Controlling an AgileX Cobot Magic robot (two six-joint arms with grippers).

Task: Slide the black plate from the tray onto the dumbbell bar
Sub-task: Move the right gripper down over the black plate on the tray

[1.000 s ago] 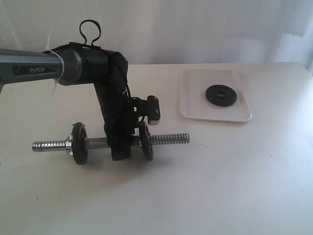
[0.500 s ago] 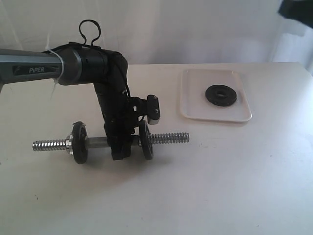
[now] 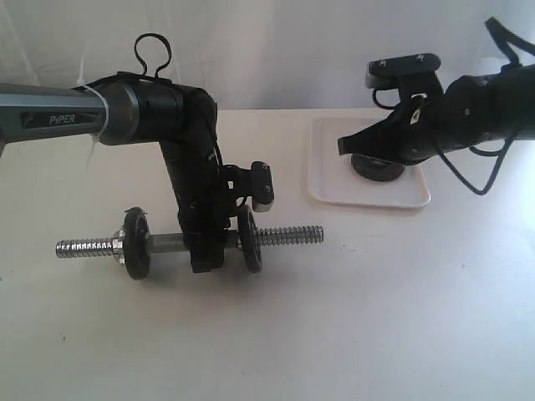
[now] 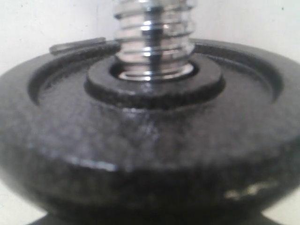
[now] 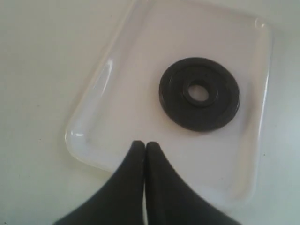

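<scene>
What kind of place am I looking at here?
Probably a robotics lab bench: one robot arm at a dumbbell bar, a second arm over a plate in a tray, all on a plain white table.

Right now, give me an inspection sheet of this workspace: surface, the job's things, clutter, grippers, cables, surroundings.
Surface: white table, no spills seen.
Job's things: black plate lies flat in the tray. The dumbbell bar lies on the table and already carries one disc and a second disc.
Clutter: nothing seen.
Grippers: left gripper is clamped on the bar's middle, between the two discs. Right gripper is shut, empty, above the tray's edge and short of the plate.
Cables: cable loop sits on top of the left arm; a loose cable hangs from the right arm to the right of the tray.
Surroundings: white curtain behind the table.
</scene>
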